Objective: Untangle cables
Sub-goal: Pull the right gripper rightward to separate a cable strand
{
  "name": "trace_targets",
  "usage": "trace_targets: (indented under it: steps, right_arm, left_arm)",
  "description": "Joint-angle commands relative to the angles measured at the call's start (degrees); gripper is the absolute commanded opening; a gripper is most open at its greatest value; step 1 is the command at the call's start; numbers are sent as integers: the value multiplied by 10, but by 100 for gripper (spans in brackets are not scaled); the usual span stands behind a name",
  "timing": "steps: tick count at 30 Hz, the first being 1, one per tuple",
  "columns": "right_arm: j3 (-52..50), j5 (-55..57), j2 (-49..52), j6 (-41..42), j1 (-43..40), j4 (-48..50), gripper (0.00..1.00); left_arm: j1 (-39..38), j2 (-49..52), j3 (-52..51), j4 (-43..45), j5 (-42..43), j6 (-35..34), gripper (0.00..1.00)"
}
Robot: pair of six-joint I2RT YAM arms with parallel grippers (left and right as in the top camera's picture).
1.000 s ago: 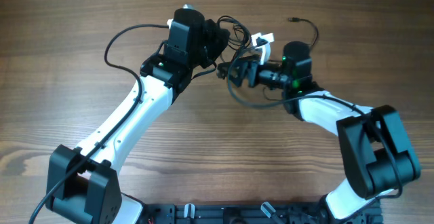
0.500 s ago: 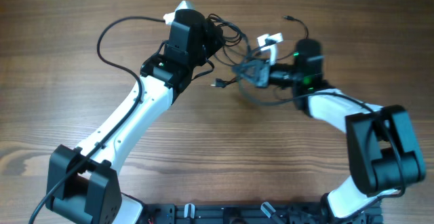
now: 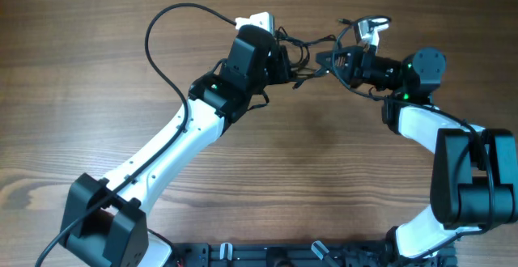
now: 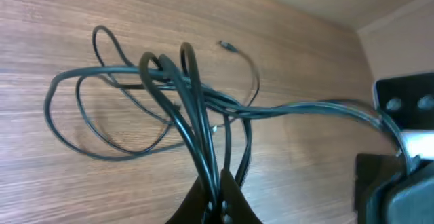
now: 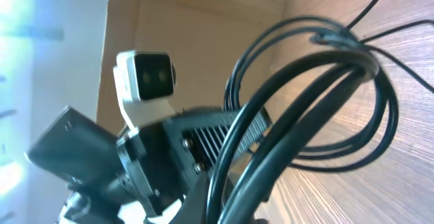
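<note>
The left arm's own thick black lead [image 3: 155, 44] arcs over the wooden worktop [image 3: 89, 97] at about 10 o'clock in the overhead view. Just right of it, near 12 o'clock, the left gripper [image 3: 285, 63] is pinched closed on several strands of the cables [image 4: 196, 122]. Its wrist view shows the thin dark cords rising from the fingertips into a knotted crossing, with loose loops fanning out toward 9 o'clock. One free end with a small plug [image 4: 224, 45] lies on the wood toward 12 o'clock. From that crossing, a few strands run taut toward 3 o'clock, off the wood, to the right gripper [image 3: 333, 59]. That gripper sits near 1 o'clock overhead and is likewise clamped on a bundle of cable loops.
</note>
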Motion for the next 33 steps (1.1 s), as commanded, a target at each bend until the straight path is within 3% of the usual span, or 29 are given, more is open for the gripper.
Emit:
trace_targets:
  steps: [1,5,12,17,22,25,28,29,30,33]
  right_arm:
    - [4,62,-3,26,-17,3,4]
    - [4,142,-3,20,-22,0,4]
    - [4,227,-3,-183,20,-100,4]
    - [4,222,-3,-270,80,-131,4]
    - [4,203,-3,-359,93,-253,6]
    - [4,170,-3,-390,93,-252,24]
    - [4,170,-3,-420,89,-247,54]
    - [4,170,-3,-428,83,-247,66]
    - [4,167,-3,-431,65,-248,100]
    - [4,126,-3,-431,-3,-233,100]
  left_arm:
    - [1,4,1,-32,-14,51,4]
    - [1,4,1,-41,5,51,4]
    - [1,4,1,-30,113,52,4]
    - [1,4,1,-19,113,50,4]
    - [2,4,1,47,106,41,4]
    - [2,4,1,61,76,-15,4]
    - [2,4,1,63,76,-15,4]
    - [2,4,1,63,76,-15,4]
    - [2,4,1,63,76,-17,4]
    - [2,4,1,63,22,-109,4]
